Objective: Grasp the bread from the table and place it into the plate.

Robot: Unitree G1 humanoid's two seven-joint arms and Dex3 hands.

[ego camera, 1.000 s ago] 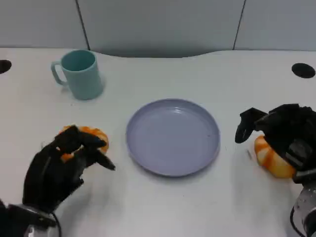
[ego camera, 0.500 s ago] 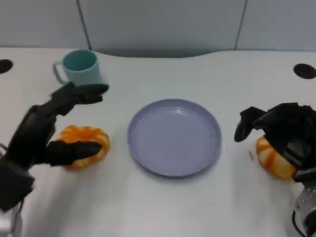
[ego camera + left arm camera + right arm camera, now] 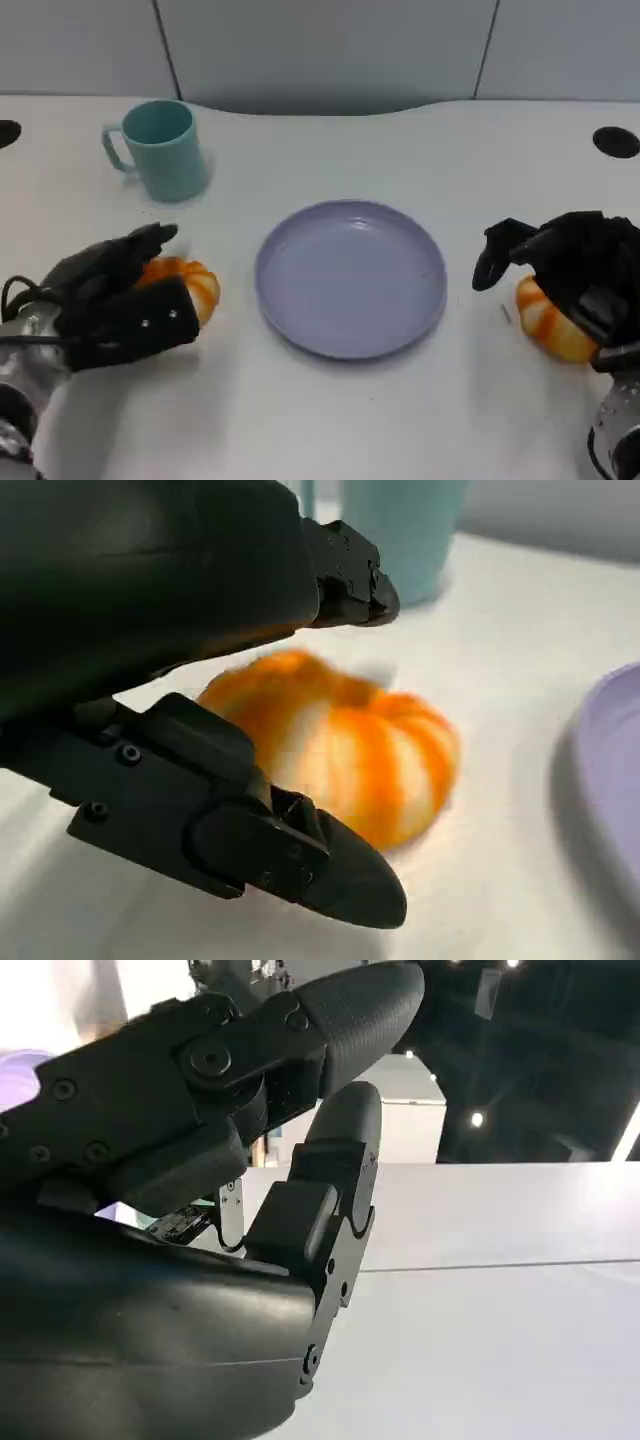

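Lowered since the earlier frame, black left hand (image 3: 118, 300) now brackets, fingers apart, the orange-and-white ridged bread roll (image 3: 185, 283) on the white surface (image 3: 350, 420) beside the round lavender plate (image 3: 350, 276); grasp step, closing needed next.

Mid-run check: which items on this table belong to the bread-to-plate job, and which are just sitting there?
Job items:
- left bread, left hand around it
- right bread, under the right hand
- plate, holding nothing yet

Just lying about:
- teal mug, behind the left bread
- black table holes
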